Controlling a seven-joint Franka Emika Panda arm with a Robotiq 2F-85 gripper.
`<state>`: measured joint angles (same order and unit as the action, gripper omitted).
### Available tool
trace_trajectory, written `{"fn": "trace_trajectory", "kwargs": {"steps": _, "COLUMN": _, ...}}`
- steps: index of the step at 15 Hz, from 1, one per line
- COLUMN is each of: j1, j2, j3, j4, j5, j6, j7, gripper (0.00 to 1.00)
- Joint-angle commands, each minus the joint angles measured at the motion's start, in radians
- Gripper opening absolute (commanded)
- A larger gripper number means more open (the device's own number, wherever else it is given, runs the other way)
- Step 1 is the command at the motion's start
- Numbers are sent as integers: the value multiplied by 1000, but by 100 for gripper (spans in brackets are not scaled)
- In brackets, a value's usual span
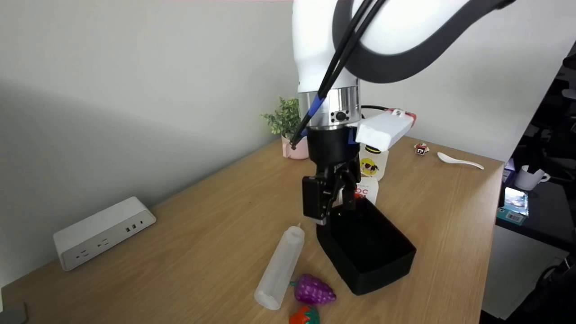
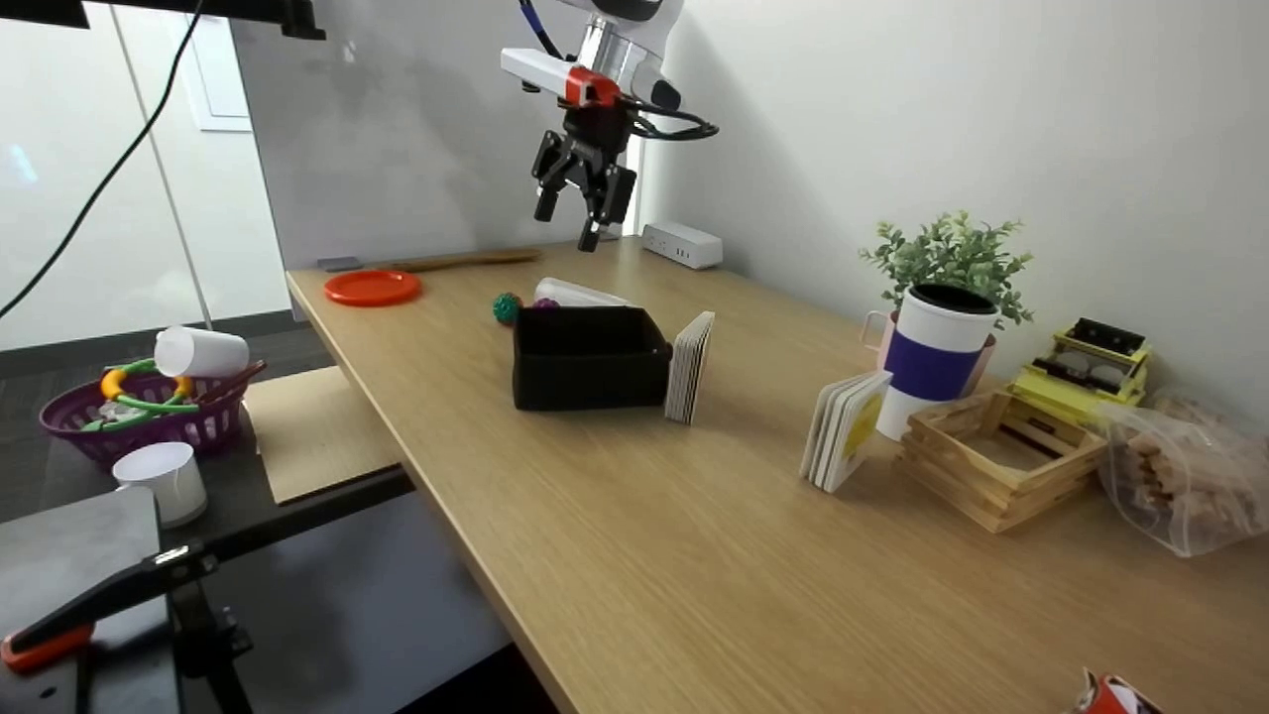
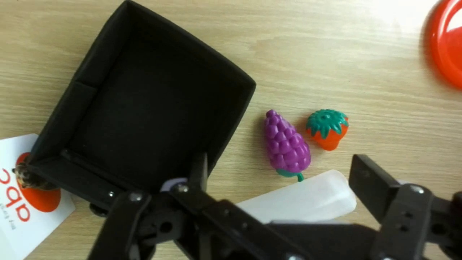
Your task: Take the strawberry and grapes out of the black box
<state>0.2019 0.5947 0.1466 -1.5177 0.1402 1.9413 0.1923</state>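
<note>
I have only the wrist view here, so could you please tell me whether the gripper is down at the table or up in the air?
Observer: Up in the air: in an exterior view, the gripper hangs above the table.
Operator: Thank you; I see the grapes and the strawberry outside the black box, but does the abc book lie flat?
Observer: No, in an exterior view its thick leaves stand on edge.
Operator: And is there anything by the wall that I cannot see?
Observer: Yes, a white power strip shows there in both exterior views.
</note>
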Motion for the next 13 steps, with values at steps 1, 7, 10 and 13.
{"fn": "trace_trajectory", "kwargs": {"steps": 1, "j1": 9, "j2": -67, "j3": -39, "j4": -79, "j5": -9, "j6": 7, "j7": 84, "gripper": 100}}
{"fn": "trace_trajectory", "kwargs": {"steps": 7, "j1": -3, "j2": -121, "j3": -73, "j4": -132, "j5": 1, "j6": 11, "j7": 179, "gripper": 100}}
{"fn": "trace_trajectory", "kwargs": {"steps": 10, "j1": -3, "j2": -84, "j3": -72, "j4": -83, "j5": 1, "j6": 1, "j7": 179, "gripper": 100}}
{"fn": "trace_trajectory", "kwargs": {"steps": 13, "j1": -4, "j2": -98, "j3": -75, "j4": -97, "j5": 2, "j6": 3, "j7": 194, "gripper": 100}}
